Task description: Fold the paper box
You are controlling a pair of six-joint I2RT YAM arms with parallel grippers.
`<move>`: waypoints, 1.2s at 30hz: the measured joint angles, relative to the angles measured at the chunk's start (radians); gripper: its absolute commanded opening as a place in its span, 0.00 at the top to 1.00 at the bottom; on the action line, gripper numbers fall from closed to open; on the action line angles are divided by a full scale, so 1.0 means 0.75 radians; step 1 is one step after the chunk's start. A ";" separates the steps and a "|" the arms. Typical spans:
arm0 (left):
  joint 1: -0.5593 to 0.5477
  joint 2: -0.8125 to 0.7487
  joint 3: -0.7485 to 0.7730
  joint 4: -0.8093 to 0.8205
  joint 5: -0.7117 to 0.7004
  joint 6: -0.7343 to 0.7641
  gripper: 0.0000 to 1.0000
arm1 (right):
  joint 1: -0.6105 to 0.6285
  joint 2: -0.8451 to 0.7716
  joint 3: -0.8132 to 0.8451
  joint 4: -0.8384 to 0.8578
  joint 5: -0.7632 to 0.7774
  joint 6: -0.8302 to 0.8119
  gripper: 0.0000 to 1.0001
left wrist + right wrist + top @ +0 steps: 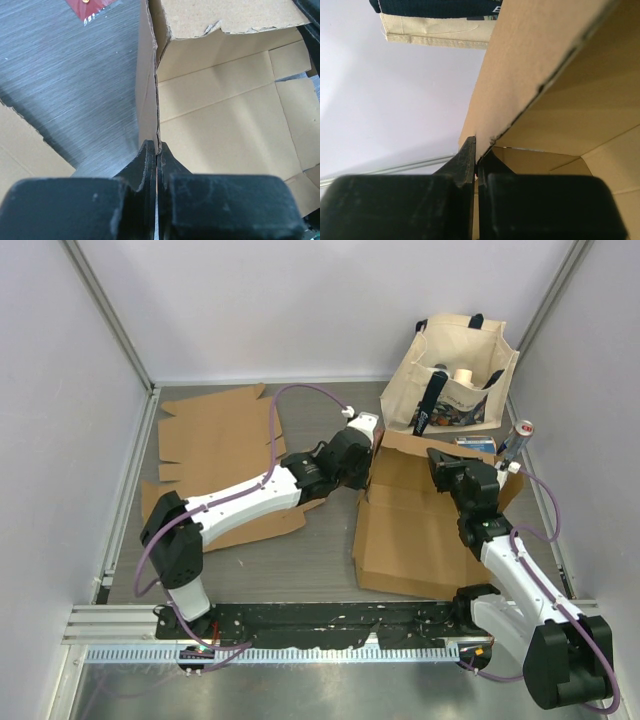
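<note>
Currently paper box (420,540) wall pinched in left hand (157,149) (right hand (479,150) likewise).

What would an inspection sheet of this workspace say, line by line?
Surface: grey table, bare between the cardboard pieces.
Job's things: cardboard box, partly folded, two side walls upright.
Clutter: flat cardboard sheet at left; filled tote bag and can at far right.
Grippers: left gripper shut on a box wall edge; right gripper shut on another wall.
Cables: purple cable loops along each arm.
Surroundings: white enclosure walls.
</note>
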 measured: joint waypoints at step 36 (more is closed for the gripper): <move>0.074 0.047 -0.032 0.024 0.210 -0.285 1.00 | 0.057 -0.021 -0.010 -0.002 0.067 -0.148 0.99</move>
